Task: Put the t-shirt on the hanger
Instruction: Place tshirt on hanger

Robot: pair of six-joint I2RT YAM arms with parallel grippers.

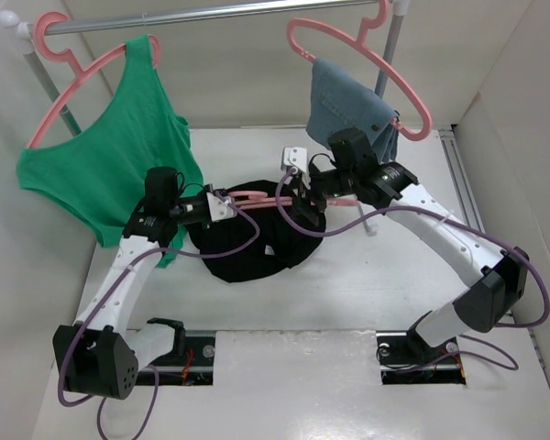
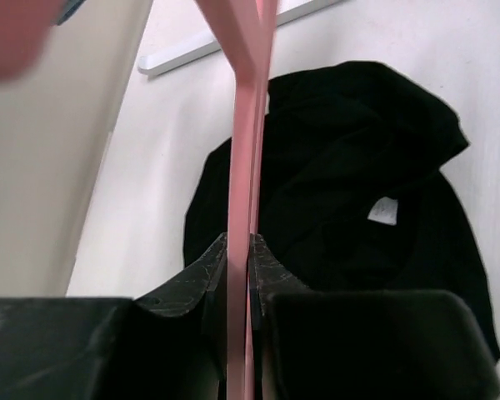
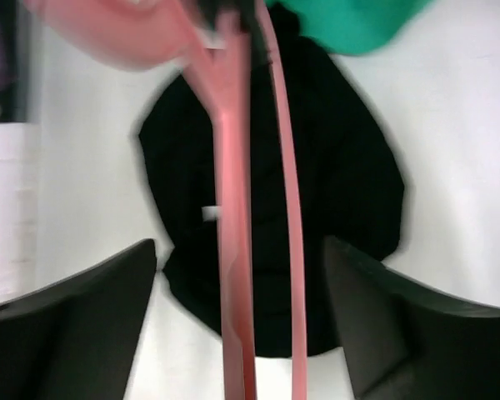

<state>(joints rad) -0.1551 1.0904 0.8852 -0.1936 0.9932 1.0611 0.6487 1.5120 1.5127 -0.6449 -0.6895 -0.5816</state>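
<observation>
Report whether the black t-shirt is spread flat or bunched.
Bunched: the t-shirt lies in a rumpled heap on the table, no sleeves laid out.

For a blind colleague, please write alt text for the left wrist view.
The left gripper is closed on the thin pink hanger, which runs up out of the frame. Beyond it, the black t-shirt lies crumpled on the white table, a small pale label showing.

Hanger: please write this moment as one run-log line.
left pincer: shut on hanger | right pincer: open, astride hanger | t-shirt: crumpled on table, not on hanger
</observation>
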